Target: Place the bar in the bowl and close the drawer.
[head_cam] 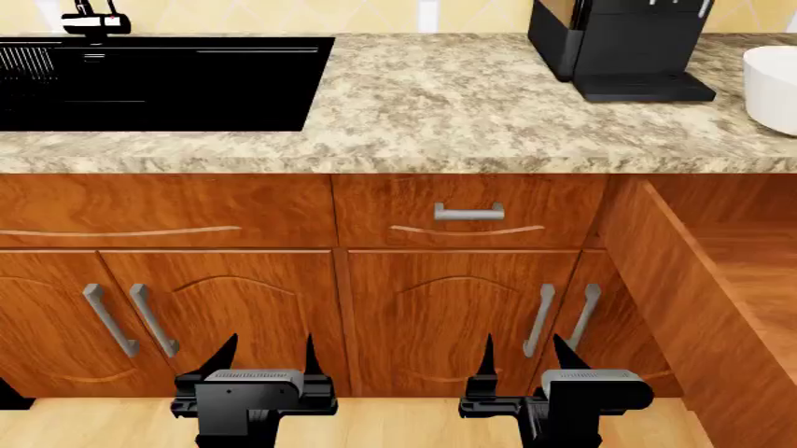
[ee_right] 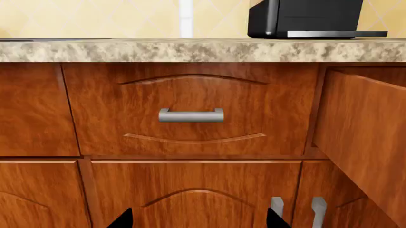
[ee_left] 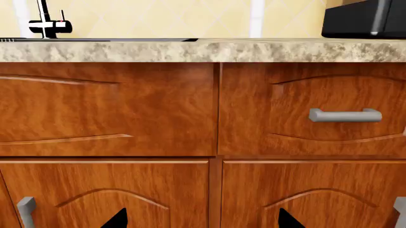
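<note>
Nothing of the task done, as far as visible. Bar: not in view, whereabouts unknown. Bowl (head_cam: 775, 86): white, at right edge of countertop (head_cam: 436, 112), contents hidden. Drawer (head_cam: 710, 308): pulled out at right, awaiting closing. Left gripper (head_cam: 264, 359), right gripper (head_cam: 521, 359): fingers spread, empty, low before cabinets. Writing, brands: none legible.
</note>
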